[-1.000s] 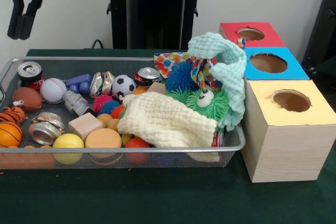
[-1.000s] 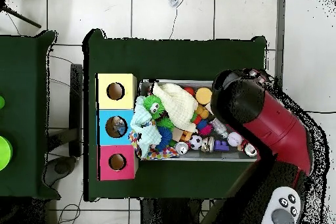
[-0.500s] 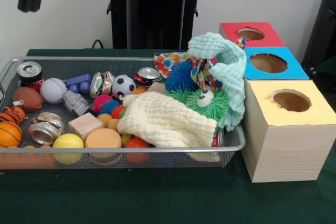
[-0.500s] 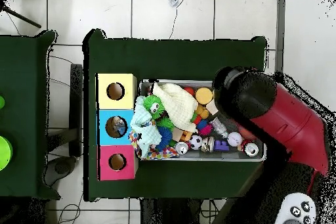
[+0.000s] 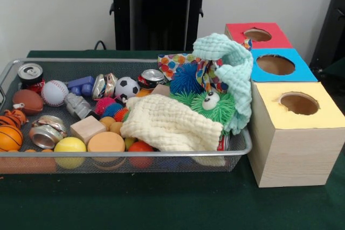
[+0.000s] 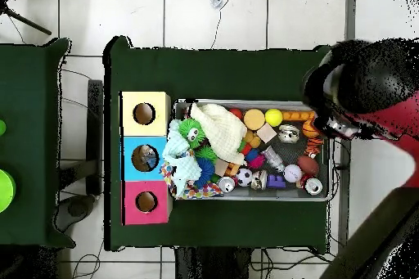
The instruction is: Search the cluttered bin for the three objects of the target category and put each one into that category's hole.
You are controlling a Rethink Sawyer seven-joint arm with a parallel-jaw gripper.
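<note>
A wire mesh bin (image 5: 135, 153) holds mixed clutter. There are drink cans (image 5: 30, 74) (image 5: 152, 77), a crushed can (image 5: 46, 133), a baseball (image 5: 54, 92), a soccer ball (image 5: 127, 86), a basketball (image 5: 9, 137) and a wooden block (image 5: 87, 129). A cream cloth (image 5: 170, 124) lies over the middle. A mint cloth (image 5: 232, 65) drapes over a green fuzzy toy (image 5: 210, 103). The front view shows no gripper. In the overhead view the arm's dark end with the gripper (image 6: 329, 108) hovers beside the bin's right end, holding nothing that I can see.
Three boxes with round holes stand in a row beside the bin: yellow (image 5: 299, 103), blue (image 5: 276, 64) and red (image 5: 257, 34). Something lies inside the blue box's hole (image 6: 145, 157). Green cloth covers the table (image 5: 161, 203).
The arm rose out of the front view's top left corner. In the overhead view it swung off the bin toward its right end, uncovering the balls and cans there.
</note>
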